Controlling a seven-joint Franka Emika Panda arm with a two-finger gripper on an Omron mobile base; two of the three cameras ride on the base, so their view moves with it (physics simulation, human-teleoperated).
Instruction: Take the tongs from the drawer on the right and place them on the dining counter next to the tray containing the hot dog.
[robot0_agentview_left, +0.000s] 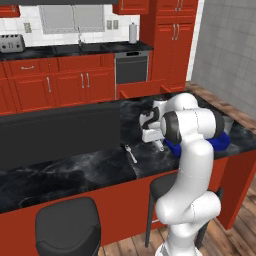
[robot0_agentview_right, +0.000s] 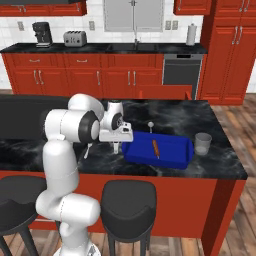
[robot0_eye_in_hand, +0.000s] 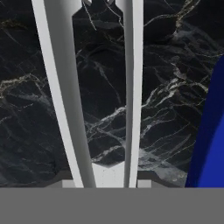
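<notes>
My gripper (robot0_eye_in_hand: 105, 177) is shut on the tongs (robot0_eye_in_hand: 65, 87), whose two silver-grey arms hang down toward the dining counter's black marble top (robot0_eye_in_hand: 26, 109). From the base cameras, the gripper (robot0_agentview_right: 116, 141) hovers low over the dining counter (robot0_agentview_right: 200, 117), with the tongs (robot0_agentview_right: 116, 148) just left of the blue tray (robot0_agentview_right: 175, 155). The reddish-orange hot dog (robot0_agentview_right: 155, 148) lies in the tray. The tray's edge (robot0_eye_in_hand: 210, 131) shows at the right of the hand view. Beyond the counter's far edge, the red drawer (robot0_agentview_right: 165, 92) stands open. My arm hides most of the tray (robot0_agentview_left: 220, 142) in the left base view.
A thin fork-like utensil (robot0_agentview_left: 131, 153) lies on the marble left of the gripper. A small glass cup (robot0_agentview_right: 202, 143) stands right of the tray, and another small utensil (robot0_agentview_right: 150, 125) lies behind it. Black stools (robot0_agentview_right: 127, 200) stand at the counter's near side.
</notes>
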